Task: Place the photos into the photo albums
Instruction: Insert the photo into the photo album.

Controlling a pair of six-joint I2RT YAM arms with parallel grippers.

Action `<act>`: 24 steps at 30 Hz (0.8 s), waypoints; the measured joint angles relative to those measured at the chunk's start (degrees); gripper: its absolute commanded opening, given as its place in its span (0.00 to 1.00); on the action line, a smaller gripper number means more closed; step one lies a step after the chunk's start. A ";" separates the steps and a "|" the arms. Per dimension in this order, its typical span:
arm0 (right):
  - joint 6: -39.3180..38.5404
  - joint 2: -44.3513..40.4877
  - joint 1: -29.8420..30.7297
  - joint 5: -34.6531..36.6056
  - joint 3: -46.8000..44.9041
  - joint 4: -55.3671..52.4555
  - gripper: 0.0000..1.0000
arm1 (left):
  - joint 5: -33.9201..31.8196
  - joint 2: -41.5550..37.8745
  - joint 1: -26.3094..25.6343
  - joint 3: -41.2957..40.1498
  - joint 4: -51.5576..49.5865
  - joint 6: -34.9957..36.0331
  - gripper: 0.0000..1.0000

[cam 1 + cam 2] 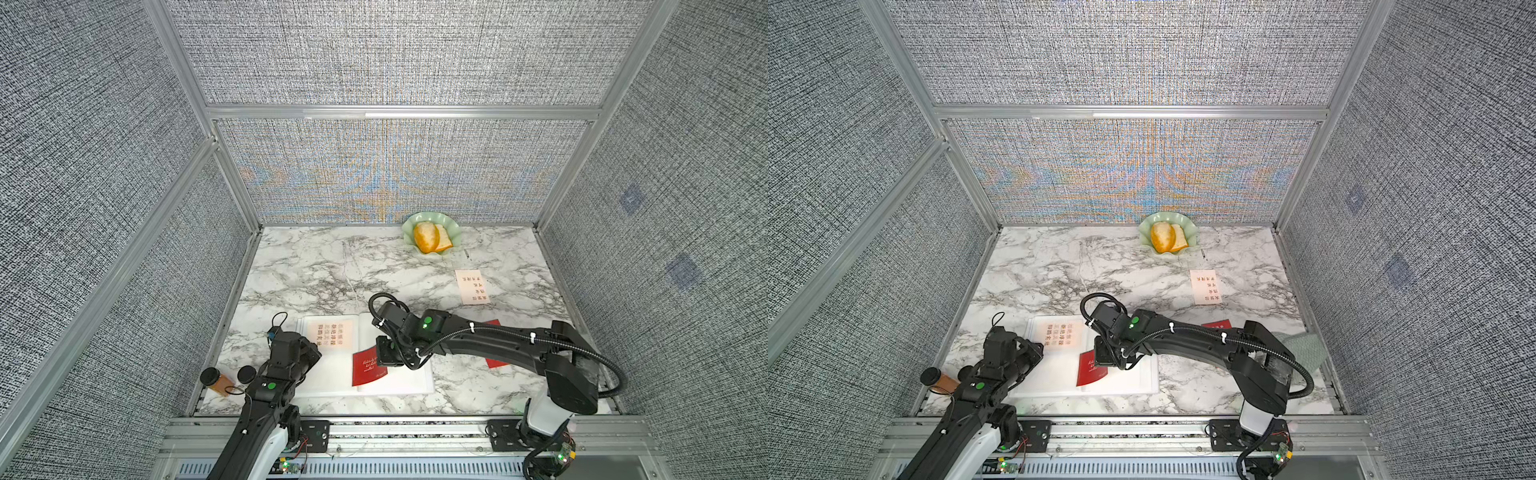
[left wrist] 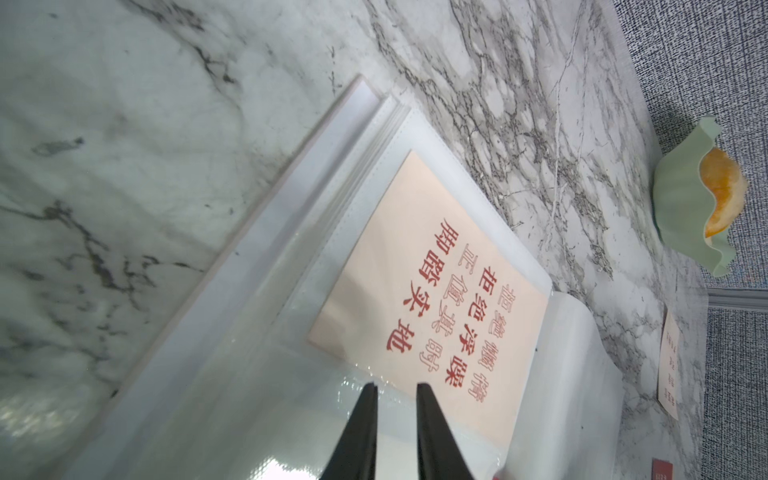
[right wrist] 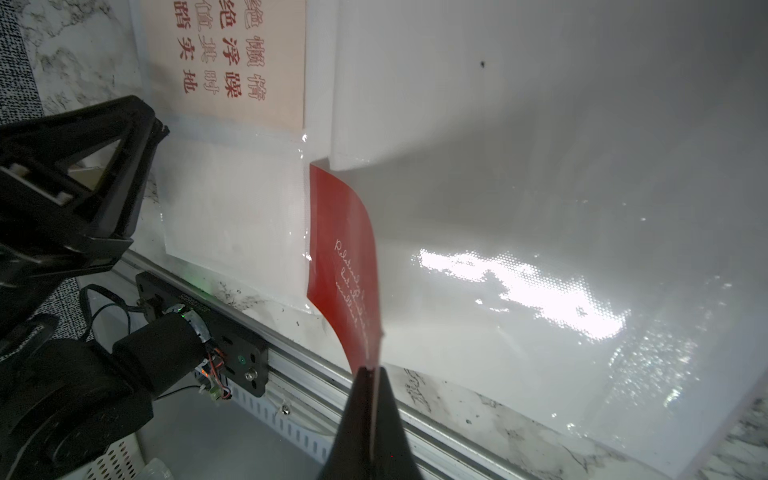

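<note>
The red photo (image 3: 343, 257) you are handling is pinched by one short edge in the right end effector (image 3: 370, 372), whose jaws are clamped together on it. The card bows away from the tips, and its far corner touches the edge of a sleeve on the left-hand page, just beside the spine. In both top views the red photo (image 1: 369, 368) lies across the near middle of the open photo album (image 1: 399, 382), directly under the right wrist. On the left-hand page a cream photo (image 2: 432, 282) with red characters sits flat inside its clear pocket. The left end effector (image 2: 397, 386) has its jaws slightly apart, tips down on the glossy sleeve at the near edge of that cream photo. You cannot tell from the wrist view whether they grip the film. Farther out on the marble worktop (image 1: 311, 270), a loose cream photo (image 1: 472, 286) lies well apart from the album. A second red photo (image 1: 496, 362) is partly hidden under the right arm. A pale green dish (image 1: 409, 226) stands at the back wall.
</note>
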 measured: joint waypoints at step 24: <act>-0.35 9.70 -1.97 -9.90 -0.02 10.97 0.05 | -0.09 0.37 0.00 2.56 -0.04 0.90 0.21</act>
